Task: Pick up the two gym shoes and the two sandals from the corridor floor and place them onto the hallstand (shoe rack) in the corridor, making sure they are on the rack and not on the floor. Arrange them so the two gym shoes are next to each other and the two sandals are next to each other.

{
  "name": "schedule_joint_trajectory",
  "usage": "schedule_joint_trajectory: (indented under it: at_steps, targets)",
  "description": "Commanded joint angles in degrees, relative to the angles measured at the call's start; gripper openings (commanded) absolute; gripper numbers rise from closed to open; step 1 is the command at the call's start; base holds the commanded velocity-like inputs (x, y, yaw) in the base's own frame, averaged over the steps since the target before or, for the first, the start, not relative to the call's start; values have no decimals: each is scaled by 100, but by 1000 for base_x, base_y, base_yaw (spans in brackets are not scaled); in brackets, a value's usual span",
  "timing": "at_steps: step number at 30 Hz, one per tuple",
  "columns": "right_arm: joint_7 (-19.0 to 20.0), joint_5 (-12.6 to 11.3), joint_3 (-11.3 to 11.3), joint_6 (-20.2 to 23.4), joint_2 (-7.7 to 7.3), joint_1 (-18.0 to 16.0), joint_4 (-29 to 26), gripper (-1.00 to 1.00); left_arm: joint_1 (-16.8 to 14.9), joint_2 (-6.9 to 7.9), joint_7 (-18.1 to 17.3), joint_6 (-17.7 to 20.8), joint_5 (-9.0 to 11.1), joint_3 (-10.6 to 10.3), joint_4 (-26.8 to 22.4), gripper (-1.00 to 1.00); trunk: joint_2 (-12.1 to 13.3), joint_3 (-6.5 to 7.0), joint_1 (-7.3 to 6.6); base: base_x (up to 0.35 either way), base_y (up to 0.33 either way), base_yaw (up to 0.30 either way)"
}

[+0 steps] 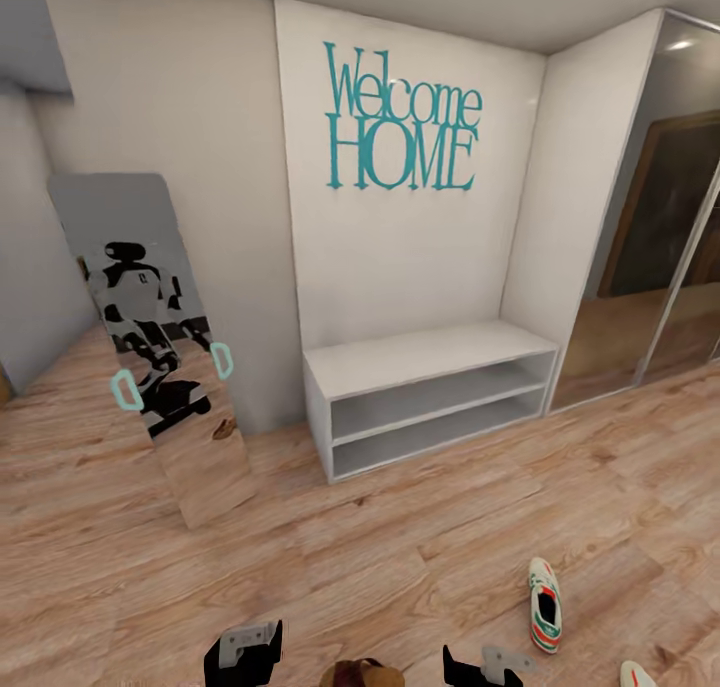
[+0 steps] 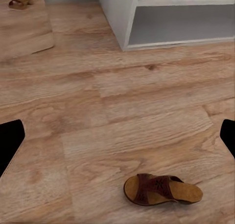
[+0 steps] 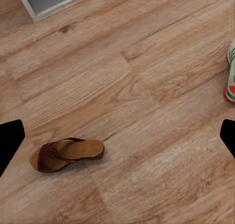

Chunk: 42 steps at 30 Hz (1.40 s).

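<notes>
While both my grippers, left [image 1: 243, 657] and right [image 1: 485, 667], hang wide apart over the corridor floor [image 1: 400, 557], one sandal [image 2: 161, 190] lies between them. Gym shoe [image 1: 545, 604] at 2 o'clock, hallstand [image 1: 430, 392] at 12.

Both pincers low: L [image 1: 243, 655], R [image 1: 483, 667], jaws wide apart.

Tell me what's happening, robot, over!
Both grippers open, empty. Sandal and gym shoe on floor. Shoe rack bare. Path open.
</notes>
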Motion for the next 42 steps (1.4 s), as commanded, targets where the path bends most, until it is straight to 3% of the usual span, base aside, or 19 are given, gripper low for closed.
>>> schedule_joint_trajectory:
  at_steps: [1,24,42]
  targets:
    - [0,0,0,0,0,0,0,100,0,0,0,0,0,0,0,100,0,0,0,0,0,294]
    - [0,0,-2,2,-2,0,-1,100,4,0,0,0,0,-7,-1,100,0,0,0,0,0,281]
    - [0,-10,-5,4,-8,0,-6,100,0,0,0,0,0,-1,-2,100,0,0,0,0,0,54]
